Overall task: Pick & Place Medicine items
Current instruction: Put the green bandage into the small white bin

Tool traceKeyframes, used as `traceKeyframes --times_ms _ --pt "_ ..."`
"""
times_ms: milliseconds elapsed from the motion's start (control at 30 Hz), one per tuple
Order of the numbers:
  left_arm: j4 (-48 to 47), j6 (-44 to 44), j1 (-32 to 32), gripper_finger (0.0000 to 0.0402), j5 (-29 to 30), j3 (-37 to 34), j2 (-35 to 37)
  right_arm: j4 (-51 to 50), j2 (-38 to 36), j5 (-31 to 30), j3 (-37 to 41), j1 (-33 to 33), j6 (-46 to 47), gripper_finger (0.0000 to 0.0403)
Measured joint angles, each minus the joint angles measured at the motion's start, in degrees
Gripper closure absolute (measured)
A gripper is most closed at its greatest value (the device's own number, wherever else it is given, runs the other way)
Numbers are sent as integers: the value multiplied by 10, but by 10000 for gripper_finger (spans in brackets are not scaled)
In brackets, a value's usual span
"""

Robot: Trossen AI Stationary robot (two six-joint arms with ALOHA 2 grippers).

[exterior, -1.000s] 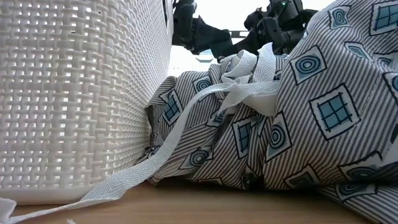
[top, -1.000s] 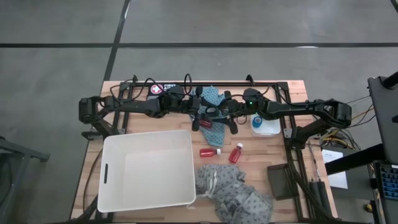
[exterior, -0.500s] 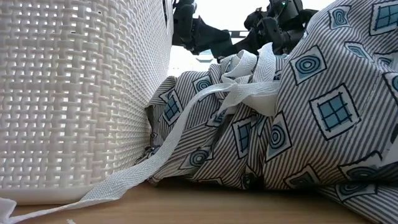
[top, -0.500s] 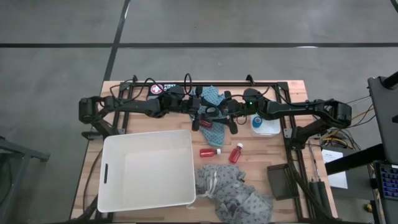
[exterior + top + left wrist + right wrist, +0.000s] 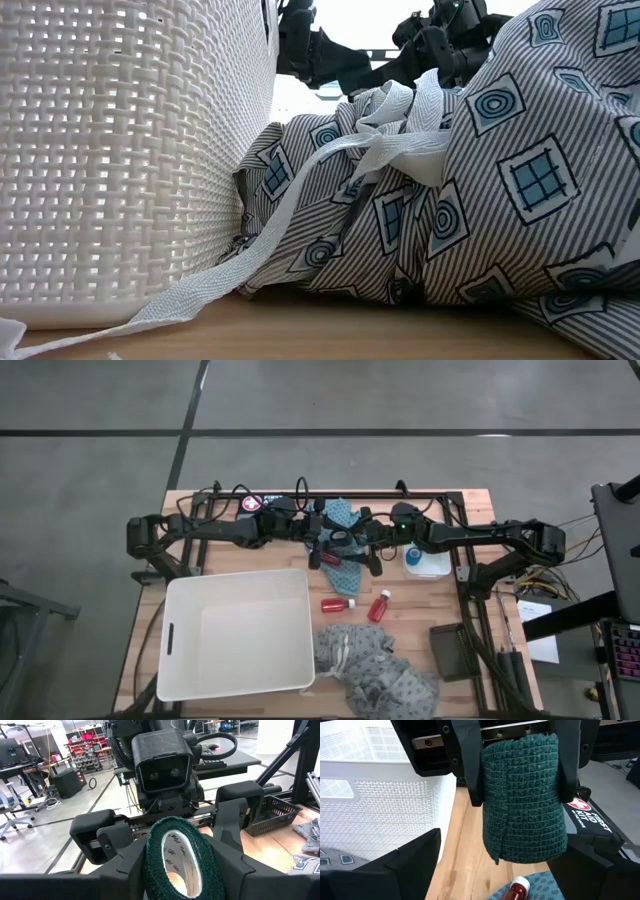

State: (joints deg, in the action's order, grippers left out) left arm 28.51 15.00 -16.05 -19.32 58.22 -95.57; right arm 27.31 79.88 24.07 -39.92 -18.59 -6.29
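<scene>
Pincers meet nose to nose at the far middle of the counter (image 5: 240,500). I see the left pincer (image 5: 520,755) pinching the teal-green roll (image 5: 524,797) by its curved outside, fingers pressed against both sides. In the left wrist view the same roll sits between that arm's fingers (image 5: 120,865) with its open core facing the camera.

The right pincer (image 5: 167,825) faces it straight on, fingers spread wide, one to each side of the roll, not touching it as far as I can tell. Its fingers (image 5: 415,865) stand well apart in its own view too.

One red bottle (image 5: 512,890) with a white cap lies right under the roll, on a blue-grey patterned cloth (image 5: 342,518). Two more red bottles lie on the bare counter on the near side of both pincers, (image 5: 336,604) and (image 5: 379,605), close together. A blue round piece (image 5: 413,552) sits on a white packet beside the right arm's wrist.

White basket (image 5: 235,632) is near-left of the pincers, nothing visible inside. A bunched patterned cloth (image 5: 480,200) lies against the basket's right side, with a white strap trailing across the counter in the low view.
</scene>
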Motion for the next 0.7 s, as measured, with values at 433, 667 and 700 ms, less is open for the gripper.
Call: traceKeyframes --times_ms 433,667,700 --pt "-3 0 0 235 -2 0 -1 -19 -3 0 -1 0 22 73" --pt "-1 -6 0 235 -2 0 -1 -21 -3 0 -2 0 25 74" --pt "2 -9 1 235 -2 0 -1 -21 -3 0 -2 0 25 74"
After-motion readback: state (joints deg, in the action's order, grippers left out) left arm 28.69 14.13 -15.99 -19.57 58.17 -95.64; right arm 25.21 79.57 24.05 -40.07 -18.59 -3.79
